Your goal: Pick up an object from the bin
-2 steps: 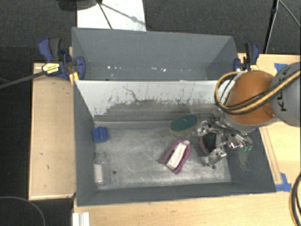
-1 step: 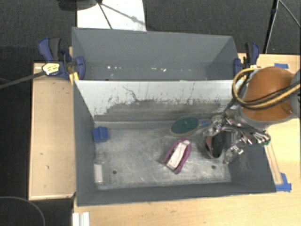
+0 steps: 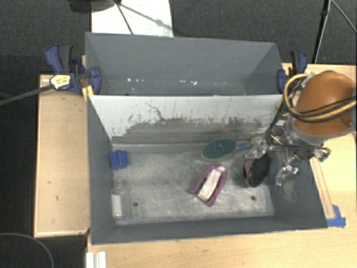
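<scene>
The gripper (image 3: 272,163) hangs low by a black rounded object (image 3: 256,172) at the grey metal bin's (image 3: 162,208) right end, seemingly at the grasping step. How far open it is cannot be told. Next, it needs to secure that 1 object and lift.

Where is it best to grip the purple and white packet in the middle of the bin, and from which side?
Probably across its narrow middle, coming from straight above. The packet lies flat and slanted, long and slim, with bare bin floor along both long sides, so there is room to close on it.
</scene>
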Available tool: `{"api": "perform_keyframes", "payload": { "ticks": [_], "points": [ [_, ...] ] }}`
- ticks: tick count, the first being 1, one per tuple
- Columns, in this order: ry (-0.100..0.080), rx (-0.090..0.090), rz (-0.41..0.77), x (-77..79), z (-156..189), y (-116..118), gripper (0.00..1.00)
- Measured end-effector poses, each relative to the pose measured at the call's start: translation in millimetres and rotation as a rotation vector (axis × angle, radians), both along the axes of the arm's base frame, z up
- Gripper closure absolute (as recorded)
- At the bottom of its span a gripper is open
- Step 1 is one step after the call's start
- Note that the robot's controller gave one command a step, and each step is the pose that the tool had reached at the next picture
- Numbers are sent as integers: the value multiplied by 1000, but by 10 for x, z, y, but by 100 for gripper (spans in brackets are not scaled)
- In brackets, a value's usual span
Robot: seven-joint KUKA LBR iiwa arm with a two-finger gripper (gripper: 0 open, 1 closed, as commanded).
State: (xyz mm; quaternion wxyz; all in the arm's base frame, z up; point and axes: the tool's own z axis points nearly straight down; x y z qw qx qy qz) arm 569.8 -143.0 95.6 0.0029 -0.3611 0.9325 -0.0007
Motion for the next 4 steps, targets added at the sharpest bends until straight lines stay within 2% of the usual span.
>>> {"api": "perform_keyframes", "payload": {
  "ticks": [1, 2, 3, 4],
  "points": [
    [-5, 24, 345, -98, -209, 148, 0],
    [-5, 22, 340, -98, -205, 136, 100],
    [-3, -3, 301, -111, 726, 218, 100],
    [0, -2, 554, -31, 920, 301, 100]
  ]
}}
